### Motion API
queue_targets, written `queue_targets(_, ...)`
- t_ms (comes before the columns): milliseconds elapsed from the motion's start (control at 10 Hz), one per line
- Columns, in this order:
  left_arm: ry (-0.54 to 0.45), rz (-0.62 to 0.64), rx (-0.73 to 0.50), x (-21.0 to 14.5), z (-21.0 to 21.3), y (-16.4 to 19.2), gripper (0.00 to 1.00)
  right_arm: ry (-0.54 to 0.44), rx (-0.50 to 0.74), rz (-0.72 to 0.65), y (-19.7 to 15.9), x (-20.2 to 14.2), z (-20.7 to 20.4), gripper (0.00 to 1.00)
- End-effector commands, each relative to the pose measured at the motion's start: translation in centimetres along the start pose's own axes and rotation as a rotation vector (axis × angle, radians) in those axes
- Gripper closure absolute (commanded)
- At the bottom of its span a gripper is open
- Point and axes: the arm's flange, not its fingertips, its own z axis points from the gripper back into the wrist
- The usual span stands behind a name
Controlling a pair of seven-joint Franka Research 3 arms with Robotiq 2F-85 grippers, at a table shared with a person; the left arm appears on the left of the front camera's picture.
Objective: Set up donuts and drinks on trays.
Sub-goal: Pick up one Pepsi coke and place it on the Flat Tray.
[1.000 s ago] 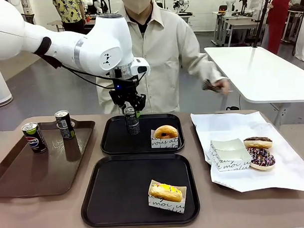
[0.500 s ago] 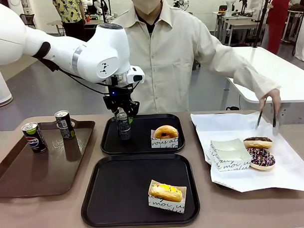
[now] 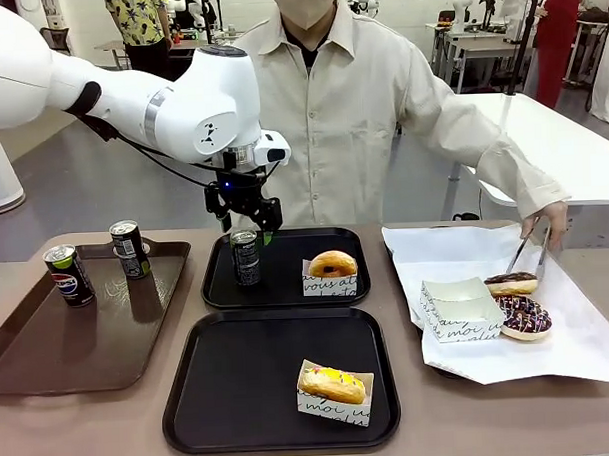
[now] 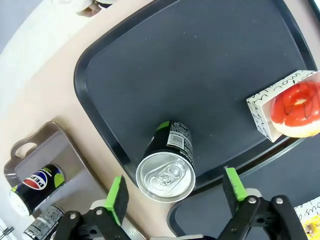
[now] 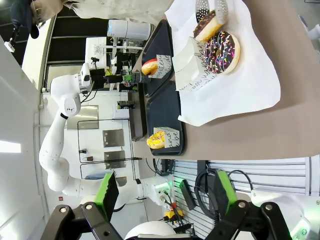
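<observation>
The left gripper (image 3: 246,226) hangs just above a can (image 3: 246,258) that stands upright on the left part of the far tray (image 3: 287,291). In the left wrist view its jaws are spread, with a gap between each green pad and the can, so it grips nothing. On the same tray, right of the can and apart from it, a glazed donut (image 3: 332,263) sits in its sleeve. The near tray (image 3: 240,380) carries a yellow donut (image 3: 333,384) in a sleeve at its right front. A brown tray (image 3: 69,346) to the left holds a Pepsi can (image 3: 68,274) and a white-print can (image 3: 130,248), both upright. On the paper (image 3: 579,338) at the right, a person's hand (image 3: 552,217) holds tongs (image 3: 530,250) at a chocolate donut (image 3: 514,283), beside a sprinkled donut (image 3: 525,315) and an empty sleeve (image 3: 459,308). The right gripper (image 5: 165,190) is wide open, off the table's edge, with nothing between its fingers.
</observation>
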Motion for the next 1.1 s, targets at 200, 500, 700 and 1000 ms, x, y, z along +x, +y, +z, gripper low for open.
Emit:
queue_targets(200,-0.049,0.07,-0.053,-1.3,4.6,0.4,0.0,-0.008,0.028,0.018,-0.1,-0.1,0.0,0.0)
queue_targets(500,-0.062,0.152,-0.081,-3.6,8.3,-0.1,0.0,-0.008,0.028,0.018,-0.1,-0.1,0.0,0.0)
queue_targets(700,-0.008,0.179,-0.092,-5.3,9.6,0.3,0.0,-0.008,0.028,0.018,-0.1,-0.1,0.0,0.0)
queue_targets(1000,0.03,0.212,-0.064,-7.7,9.9,1.6,0.0,-0.008,0.028,0.018,-0.1,-0.1,0.0,0.0)
